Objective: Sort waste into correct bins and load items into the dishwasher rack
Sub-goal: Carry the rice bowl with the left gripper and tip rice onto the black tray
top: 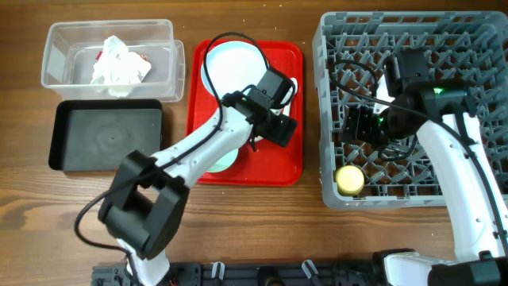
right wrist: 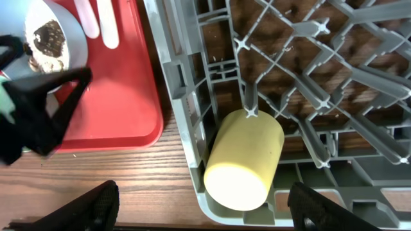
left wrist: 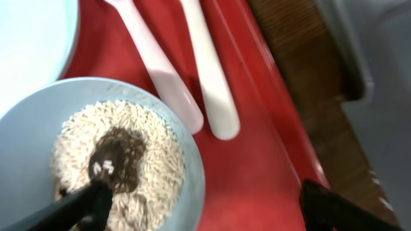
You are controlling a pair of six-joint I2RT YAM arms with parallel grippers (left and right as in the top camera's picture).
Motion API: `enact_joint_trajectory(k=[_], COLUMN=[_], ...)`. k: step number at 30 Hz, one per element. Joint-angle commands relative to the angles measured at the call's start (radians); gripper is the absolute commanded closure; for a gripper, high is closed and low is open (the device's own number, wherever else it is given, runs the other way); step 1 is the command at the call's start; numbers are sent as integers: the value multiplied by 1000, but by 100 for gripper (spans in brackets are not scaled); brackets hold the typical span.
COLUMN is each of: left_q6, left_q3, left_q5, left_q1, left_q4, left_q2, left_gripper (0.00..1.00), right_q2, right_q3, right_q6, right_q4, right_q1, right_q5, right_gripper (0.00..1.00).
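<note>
A pale blue-green bowl (left wrist: 192, 160) holding beige food scraps (left wrist: 154, 154) sits on the red serving tray; under my left arm only its edge shows in the overhead view (top: 226, 163). My left gripper (left wrist: 202, 192) is open, one finger above the bowl and one outside over the tray. The white fork (left wrist: 160, 64) and spoon (left wrist: 209, 70) lie beside the bowl. The pale blue plate (top: 230, 67) lies at the tray's back. The yellow cup (right wrist: 247, 157) stands in the grey rack's (top: 468, 36) front-left corner. My right gripper (right wrist: 204, 189) is open and empty just above it.
The clear tub (top: 63, 36) at back left holds the crumpled white napkin (top: 117, 63). The black tray (top: 107, 135) sits in front of it. The red serving tray (top: 274, 171) lies between the bins and the rack. A strip of wood table shows between tray and rack.
</note>
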Motion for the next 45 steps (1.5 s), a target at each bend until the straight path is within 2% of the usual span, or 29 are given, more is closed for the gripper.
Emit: enact_joint_trajectory(k=[1,2,3,4,6,11,13,14,15,17,23,25,28,30,34,39,42,45], left_q6=[40,39,39,39,35,34,31,10,-12,-43,-72,-134,-129,-92,53,191,219,216], left_q3=[-1,-1,-2,-2,-2,-1,-1,0,1,1,1,1,0,-5,-39,-57,-57,-57], left_q5=[-8,-8,-8,-8,-8,-9,-9,-9,-9,-9,-9,24,255,394,679,1059,1290,1487], left_q1=[-23,-31,-36,-39,-40,-40,-40,-41,-40,-40,-17,102,435,658,985,1238,1306,1357], left_q4=[18,18,18,18,18,27,29,28,29,29,-11,-107,-241,-317,-336,-335,-337,-366], left_q2=[48,64,83,107,131,128,111,92,60,10,-126,-236,-378,-373,-277,-16,121,174], left_gripper=[23,24,31,45,62,88,88,83,82,96,96,96,96,96,96,96,96,96], right_q2=[-16,-16,-16,-16,-16,-16,-16,-16,-16,-16,-16,-16,-16,-16,-16,-16,-16,-16], right_q3=[18,18,18,18,18,18,18,18,18,18,18,18,18,18,18,18,18,18], right_q6=[-16,-16,-15,-16,-16,-16,-16,-16,-16,-17,-18,-18,-17,-17,-17,-34,-40,-42], right_q4=[3,4,6,6,8,11,11,11,11,11,10,11,18,19,32,29,29,24], right_q1=[4,4,4,4,4,4,4,4,4,4,4,4,4,4,4,4,4,4], right_q5=[18,18,19,22,22,23,26,26,26,26,26,26,26,26,25,25,25,25], right_gripper=[14,14,14,14,14,14,14,14,14,14,14,14,14,14,14,14,14,14])
